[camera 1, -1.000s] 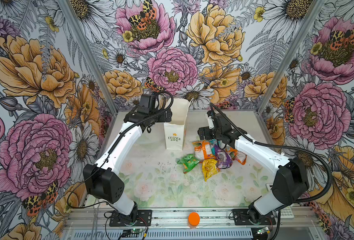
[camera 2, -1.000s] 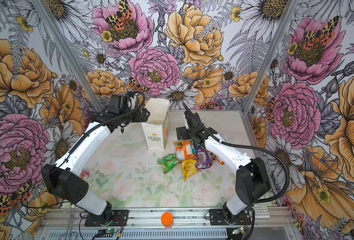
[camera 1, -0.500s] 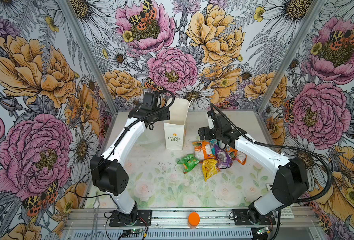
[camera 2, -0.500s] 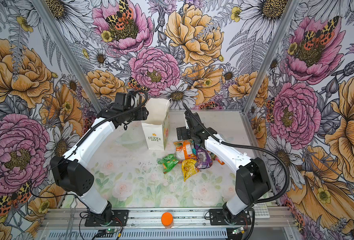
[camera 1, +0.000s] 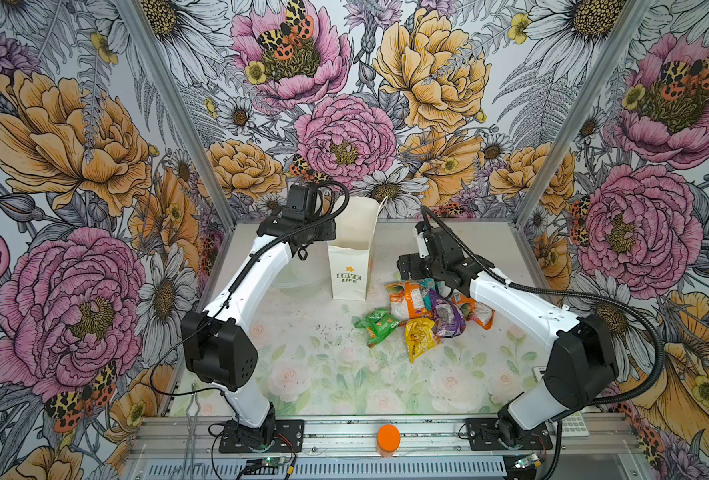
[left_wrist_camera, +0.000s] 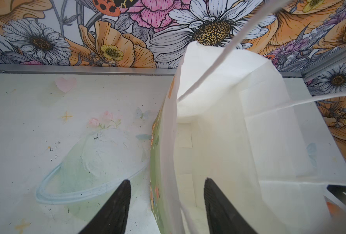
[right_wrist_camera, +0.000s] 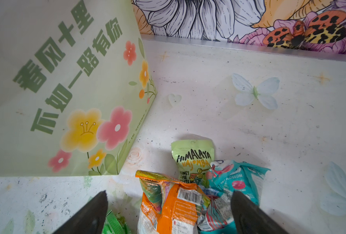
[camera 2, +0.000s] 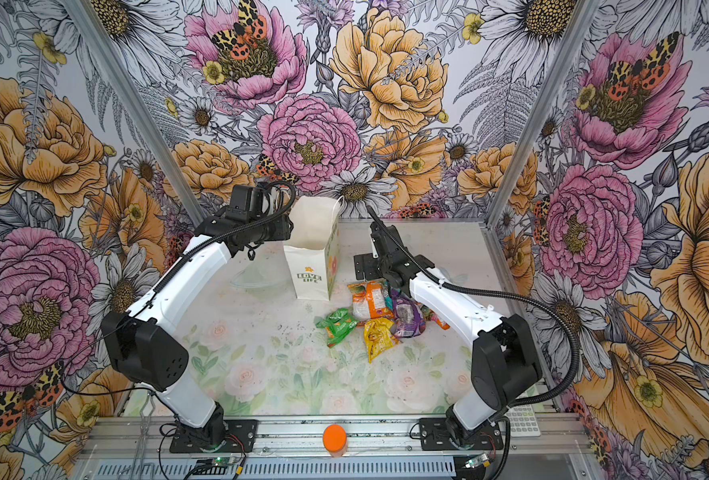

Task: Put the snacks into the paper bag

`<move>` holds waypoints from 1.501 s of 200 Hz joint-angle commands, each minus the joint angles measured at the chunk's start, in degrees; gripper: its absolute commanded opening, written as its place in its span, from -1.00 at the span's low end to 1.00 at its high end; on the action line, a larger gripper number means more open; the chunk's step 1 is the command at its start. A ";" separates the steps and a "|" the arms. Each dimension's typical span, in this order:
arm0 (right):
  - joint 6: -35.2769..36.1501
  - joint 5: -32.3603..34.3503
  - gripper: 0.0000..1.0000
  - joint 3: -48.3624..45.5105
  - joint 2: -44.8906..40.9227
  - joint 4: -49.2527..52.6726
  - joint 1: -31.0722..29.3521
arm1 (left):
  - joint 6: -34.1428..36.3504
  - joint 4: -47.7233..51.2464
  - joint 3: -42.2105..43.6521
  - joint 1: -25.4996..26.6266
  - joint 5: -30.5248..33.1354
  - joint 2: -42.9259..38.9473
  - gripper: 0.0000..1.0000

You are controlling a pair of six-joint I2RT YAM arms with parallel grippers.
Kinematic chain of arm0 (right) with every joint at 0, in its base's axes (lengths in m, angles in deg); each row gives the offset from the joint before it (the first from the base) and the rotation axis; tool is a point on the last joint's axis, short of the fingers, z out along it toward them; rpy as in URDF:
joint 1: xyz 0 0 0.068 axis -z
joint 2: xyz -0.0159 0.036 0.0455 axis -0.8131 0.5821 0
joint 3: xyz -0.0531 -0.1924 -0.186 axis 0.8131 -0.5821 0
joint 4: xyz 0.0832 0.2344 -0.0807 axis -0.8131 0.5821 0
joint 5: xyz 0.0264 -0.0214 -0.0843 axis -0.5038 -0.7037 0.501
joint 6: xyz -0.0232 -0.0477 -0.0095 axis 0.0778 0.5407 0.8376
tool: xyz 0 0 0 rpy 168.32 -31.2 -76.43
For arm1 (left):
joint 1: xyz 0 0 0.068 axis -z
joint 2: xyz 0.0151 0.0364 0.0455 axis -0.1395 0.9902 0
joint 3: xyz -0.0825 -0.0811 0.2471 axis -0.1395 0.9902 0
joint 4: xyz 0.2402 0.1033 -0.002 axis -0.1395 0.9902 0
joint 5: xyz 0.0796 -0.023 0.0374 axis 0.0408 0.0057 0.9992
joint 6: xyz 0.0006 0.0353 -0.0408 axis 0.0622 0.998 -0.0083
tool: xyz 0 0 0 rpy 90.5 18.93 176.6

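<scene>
Straddling one broad wall of the paper bag [left_wrist_camera: 218, 125] at its rim, the left gripper [left_wrist_camera: 167, 188] had one finger outside the flowered face and one down inside the white mouth. The jaws stood apart with paper between them and daylight on both sides, so no pinch showed. In both top views the bag [camera 1: 350, 266] stood upright at the back of the table [camera 1: 303, 365], its "LOVE LIFE" side facing front, and nothing could be seen in the part of its inside that showed. Just right of its foot lay the snacks [camera 1: 423, 307], all out on the table in one loose heap: green [camera 1: 375, 326] and yellow [camera 1: 419, 338] at the front, purple [camera 1: 448, 318] behind them. Over the back of that heap hung the right gripper [right_wrist_camera: 169, 194], jaws spread wide and empty, with the orange-and-white packet [right_wrist_camera: 174, 206] between its fingers and the pale green [right_wrist_camera: 192, 160] and teal [right_wrist_camera: 239, 178] packets just beyond. That packet's long axis ran between the fingers, so a squeeze looked set to land across its narrow width. The right arm was plainly the nearer one, and from its gripper the bag's mouth lay to the left and higher up.
</scene>
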 commanded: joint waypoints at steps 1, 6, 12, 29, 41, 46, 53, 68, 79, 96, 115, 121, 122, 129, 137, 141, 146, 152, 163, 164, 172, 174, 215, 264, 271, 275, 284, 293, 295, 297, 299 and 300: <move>-0.90 0.92 0.93 -0.26 -0.04 -0.09 -0.25 | -0.57 0.05 -0.80 -0.28 1.65 0.47 0.15; -0.88 0.97 0.93 -0.26 -0.06 -0.09 -0.25 | -0.62 0.01 -0.86 -0.16 1.87 0.55 0.13; -0.87 1.03 0.93 -0.34 -0.07 -0.09 -0.26 | -0.62 0.02 -0.94 -0.06 2.05 0.64 0.11; -1.03 1.07 0.93 -0.48 -0.19 -0.09 -0.25 | -0.61 0.08 -1.09 0.13 2.28 0.88 0.02; -1.12 1.12 0.92 -0.61 -0.19 -0.09 -0.25 | -0.62 0.09 -1.17 0.20 2.11 1.01 -0.03; -1.12 1.12 0.92 -0.69 -0.26 -0.14 -0.25 | -0.62 0.08 -1.29 0.20 2.11 1.08 -0.04; -1.12 1.05 0.92 -0.76 -0.28 -0.09 -0.27 | -0.62 0.02 -1.39 0.22 1.98 1.10 -0.06; -1.12 1.18 0.92 -0.87 -0.27 -0.09 -0.25 | -0.62 0.05 -1.57 0.22 1.60 1.23 -0.09; -1.12 1.29 0.92 -0.87 -0.35 -0.16 -0.26 | -0.62 0.07 -1.72 0.17 1.47 1.35 -0.12; -1.14 1.32 0.92 -0.87 -0.27 -0.14 -0.26 | -0.93 0.02 -1.82 0.24 1.56 1.53 -0.16; -1.12 1.34 0.92 -0.89 -0.19 -0.10 -0.26 | -1.10 0.09 -2.02 0.39 1.75 1.71 -0.22; -1.12 1.36 0.92 -0.87 -0.17 -0.05 -0.25 | -1.12 0.07 -2.12 0.46 1.84 1.79 -0.24; -1.12 1.37 0.92 -0.87 -0.18 -0.07 -0.25 | -1.14 0.08 -2.11 0.47 1.84 1.79 -0.25; -1.12 1.34 0.92 -0.87 -0.09 -0.09 -0.29 | -1.09 0.07 -2.20 0.49 1.85 1.86 -0.28; -1.12 1.38 0.92 -0.87 -0.06 -0.09 -0.25 | -1.07 0.09 -2.28 0.55 1.84 1.94 -0.31; -1.12 1.32 0.92 -0.87 0.00 -0.09 -0.26 | -1.15 0.09 -2.29 0.52 1.84 1.97 -0.34; -1.21 1.36 0.92 -0.87 -0.01 -0.11 -0.25 | -1.15 0.01 -2.35 0.56 1.84 2.05 -0.36; -1.20 1.46 0.92 -0.87 -0.01 -0.09 -0.25 | -1.15 0.06 -2.37 0.62 1.85 2.13 -0.37; -1.25 1.37 0.91 -0.87 0.03 -0.09 -0.25 | -1.15 0.08 -2.54 0.67 2.00 2.24 -0.38; -1.23 1.33 0.91 -0.87 0.05 -0.09 -0.29 | -1.15 0.04 -2.55 0.57 2.05 2.24 -0.38; -1.21 1.35 0.91 -0.97 -0.01 -0.09 -0.26 | -1.24 0.05 -2.63 0.74 2.39 2.40 -0.39; -1.21 1.36 0.91 -0.96 -0.01 -0.09 -0.25 | -1.22 0.03 -2.64 0.81 2.48 2.41 -0.39; -1.25 1.47 0.91 -1.04 -0.02 -0.09 -0.25 | -1.06 0.16 -2.95 1.25 4.32 2.85 -0.29; -1.30 1.38 0.91 -0.96 0.25 -0.09 -0.34 | -1.32 0.30 -3.08 1.81 5.86 2.94 -0.24; -1.29 1.38 0.91 -0.96 0.29 -0.09 -0.34 | -1.33 0.29 -3.17 1.80 5.89 2.99 -0.29; -1.29 1.38 0.91 -1.04 0.25 -0.13 -0.34 | -1.33 0.24 -3.17 1.80 5.91 3.02 -0.32; -1.29 1.40 0.91 -1.05 0.24 -0.09 -0.34 | -1.33 0.24 -3.25 1.80 5.75 3.03 -0.39; -1.29 1.48 0.91 -1.05 0.24 -0.09 -0.34 | -1.24 0.25 -3.26 1.80 5.58 3.16 -0.46; -1.29 1.48 0.91 -1.05 0.25 -0.09 -0.34 | -1.20 0.26 -3.32 1.82 5.46 3.19 -0.47; -1.29 1.48 0.91 -1.05 0.25 -0.09 -0.34 | -1.12 0.22 -3.34 1.80 5.34 3.20 -0.48; -1.29 1.41 0.91 -1.05 0.27 -0.09 -0.34 | -1.14 0.19 -3.39 1.84 5.24 3.27 -0.49; -1.29 1.41 0.91 -1.05 0.27 -0.09 -0.34 | -1.15 0.18 -3.36 1.82 5.17 3.28 -0.50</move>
